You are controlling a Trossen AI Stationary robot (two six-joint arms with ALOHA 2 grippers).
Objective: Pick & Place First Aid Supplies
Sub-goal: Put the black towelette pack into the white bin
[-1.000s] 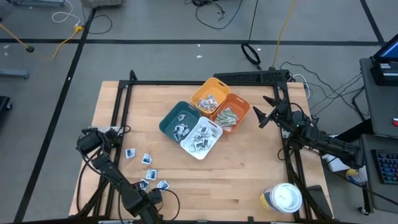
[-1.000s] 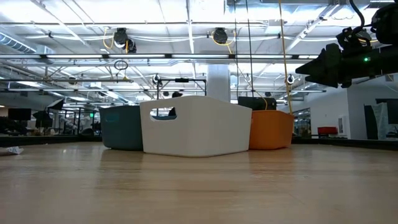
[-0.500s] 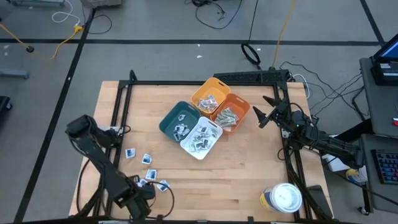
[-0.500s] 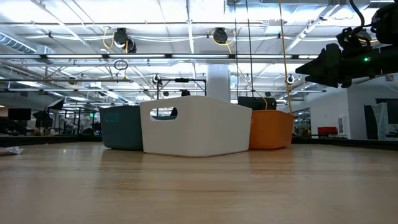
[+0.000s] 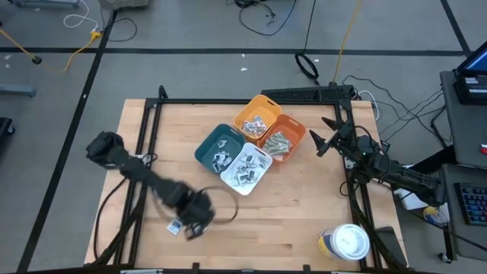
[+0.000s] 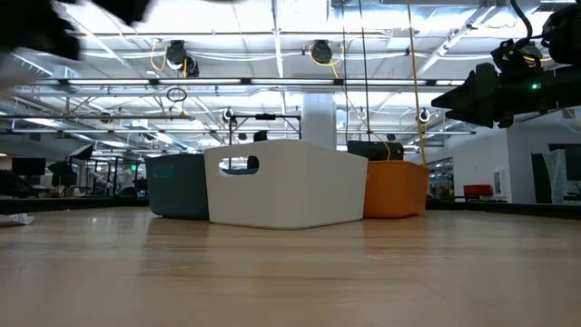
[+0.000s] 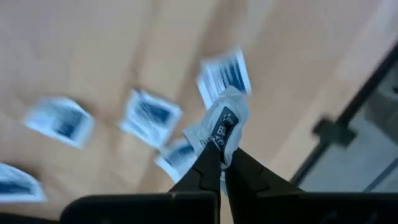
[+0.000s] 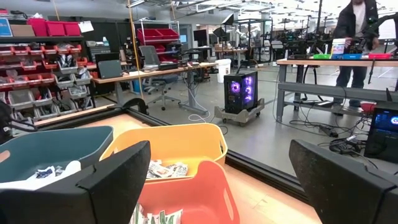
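Observation:
The first aid supplies are small white packets with blue marks. Several lie loose on the wood in the left wrist view, one of them (image 7: pixel 150 114), and one shows beside the left arm (image 5: pixel 174 226). More fill the teal (image 5: pixel 219 146), white (image 5: pixel 247 167), yellow (image 5: pixel 257 118) and orange (image 5: pixel 283 137) bins. My left gripper (image 7: pixel 222 157) hangs above the loose packets, near the table's near-left part (image 5: pixel 196 215), shut on one packet. My right gripper (image 8: pixel 217 180) (image 5: pixel 319 137) waits open to the right of the bins. My left gripper pinches one white packet (image 7: pixel 225 121) between its two fingers, at the packet's lower edge (image 7: pixel 221 142). The fingers (image 7: pixel 208 163) point down from above. The packet is lifted clear of the table and stands bent past the fingertips, above the loose packets.
The four bins stand clustered at the table's middle, toward the far side; in the low view the white bin (image 6: pixel 286 186) is in front. A round white-lidded tub (image 5: pixel 346 242) sits at the near-right corner. Black frame rails (image 5: pixel 144 129) run along the table's sides.
My left gripper has swung from the table's near-left corner toward the right and away from the near edge, rising, and its arm now blurs into the low view's top left. It now covers most of the loose packets in the high view.

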